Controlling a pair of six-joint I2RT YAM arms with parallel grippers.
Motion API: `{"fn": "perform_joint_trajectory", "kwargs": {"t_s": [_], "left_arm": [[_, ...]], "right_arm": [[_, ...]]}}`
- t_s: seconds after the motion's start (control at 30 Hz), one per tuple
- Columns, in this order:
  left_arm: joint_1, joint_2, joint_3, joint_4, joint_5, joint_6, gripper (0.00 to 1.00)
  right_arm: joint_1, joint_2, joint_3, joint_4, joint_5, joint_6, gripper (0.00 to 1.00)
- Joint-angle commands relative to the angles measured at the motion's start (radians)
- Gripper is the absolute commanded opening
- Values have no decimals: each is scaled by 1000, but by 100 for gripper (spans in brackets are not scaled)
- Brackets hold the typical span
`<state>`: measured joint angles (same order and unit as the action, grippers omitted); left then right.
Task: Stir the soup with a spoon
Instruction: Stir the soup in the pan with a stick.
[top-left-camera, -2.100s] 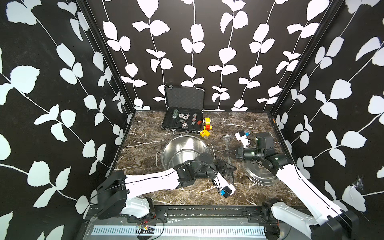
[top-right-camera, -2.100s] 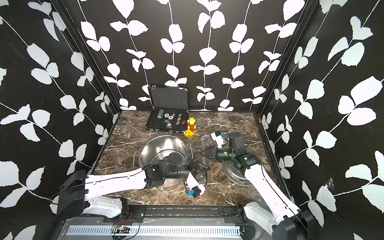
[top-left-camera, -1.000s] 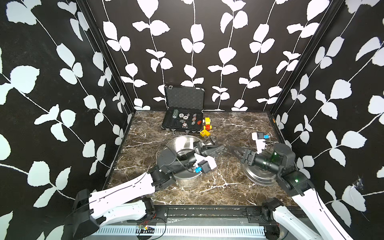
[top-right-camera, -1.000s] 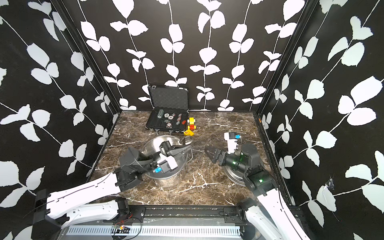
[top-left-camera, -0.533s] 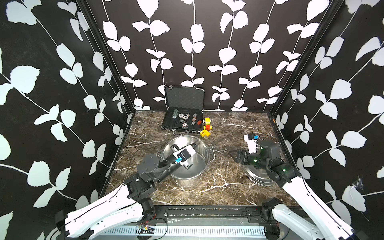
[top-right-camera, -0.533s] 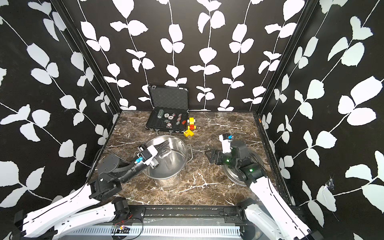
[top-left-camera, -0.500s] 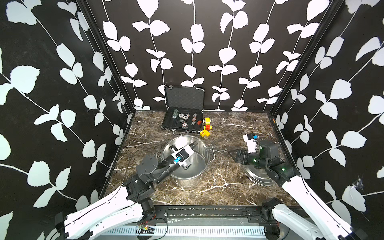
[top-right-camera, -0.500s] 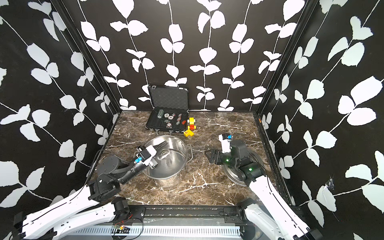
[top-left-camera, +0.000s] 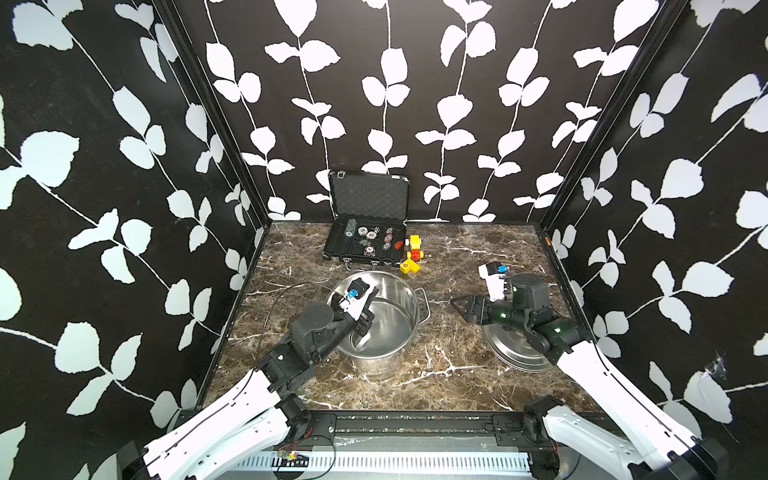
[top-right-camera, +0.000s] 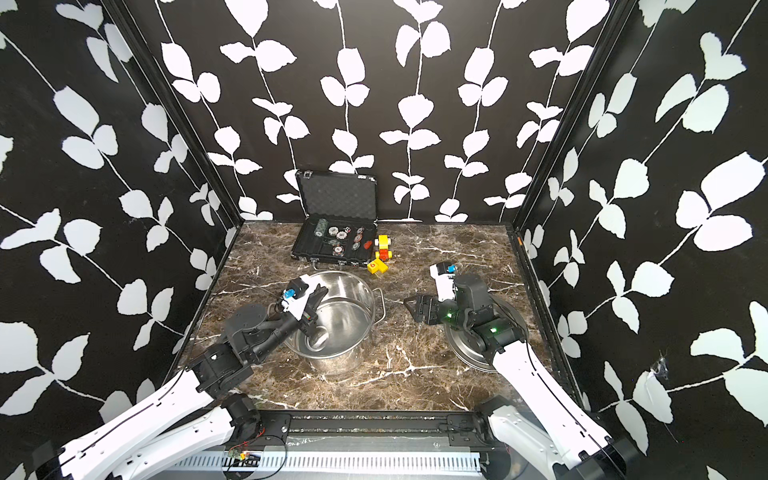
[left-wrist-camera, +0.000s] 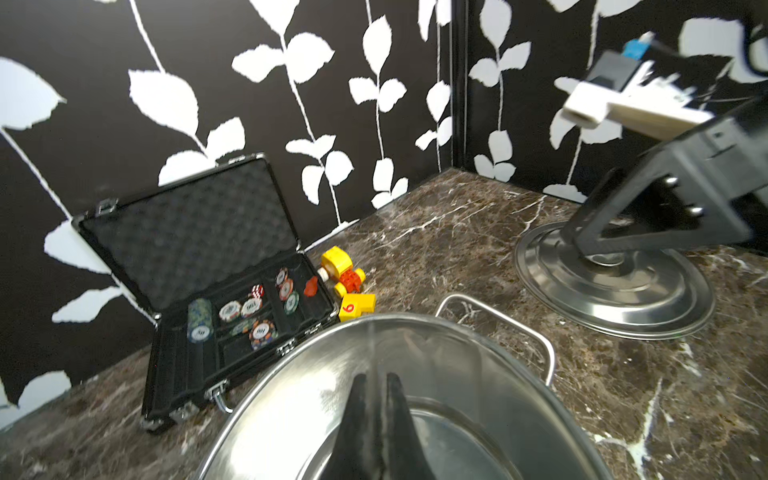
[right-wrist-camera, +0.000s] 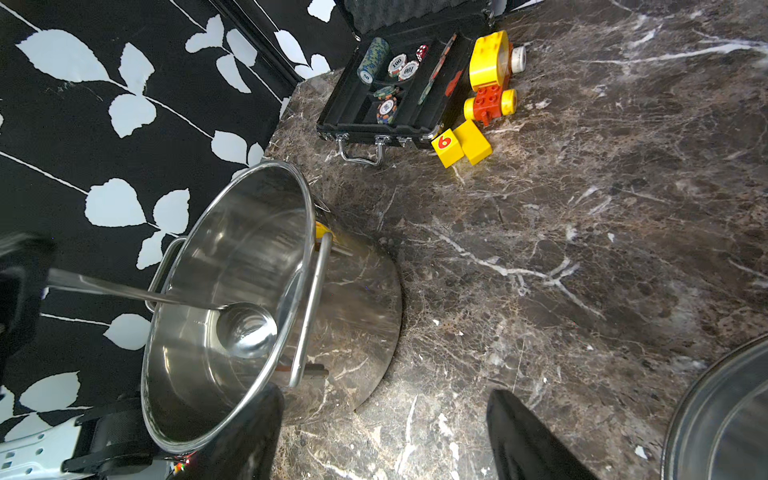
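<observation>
The spoon (right-wrist-camera: 137, 293) is thin and silver. Its handle slants down into the steel pot (top-left-camera: 386, 328), and its round bowl (right-wrist-camera: 247, 330) hangs inside near the pot's wall. My left gripper (left-wrist-camera: 374, 380) is over the pot's left side, shut on the far end of the handle. No soup shows in the pot; I see only bare steel. My right gripper (top-left-camera: 461, 309) hovers low between the pot and the lid (top-left-camera: 519, 353). Its fingers (right-wrist-camera: 519, 432) stand wide open with nothing between them.
An open black case of poker chips (top-left-camera: 365, 245) stands at the back wall. Next to it are a yellow and red toy (top-left-camera: 413, 249) and a yellow number block (top-left-camera: 409, 266). The pot's side handle (top-left-camera: 424, 305) sticks out towards my right gripper. Black leaf-patterned walls close three sides.
My left gripper has carried the spoon from the pot's right rim to its left side, and the bowl now hangs inside. My right gripper has moved a little left, still open.
</observation>
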<state>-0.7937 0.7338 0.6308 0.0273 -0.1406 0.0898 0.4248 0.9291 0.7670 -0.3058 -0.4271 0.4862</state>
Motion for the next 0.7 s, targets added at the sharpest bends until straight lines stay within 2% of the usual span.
{"fn": "perform_joint_trajectory", "kwargs": {"t_s": [0.0, 0.27, 0.47, 0.67], "left_arm": [[56, 19, -21, -10, -24, -86, 0], [203, 63, -48, 38, -118, -129, 0], [257, 136, -31, 122, -174, -122, 0], [267, 295, 56, 198, -119, -38, 0]], "right_arm": [[10, -11, 18, 28, -6, -26, 82], [11, -28, 18, -12, 42, -55, 85], [11, -19, 18, -36, 57, -72, 85], [14, -20, 17, -39, 63, -73, 85]]}}
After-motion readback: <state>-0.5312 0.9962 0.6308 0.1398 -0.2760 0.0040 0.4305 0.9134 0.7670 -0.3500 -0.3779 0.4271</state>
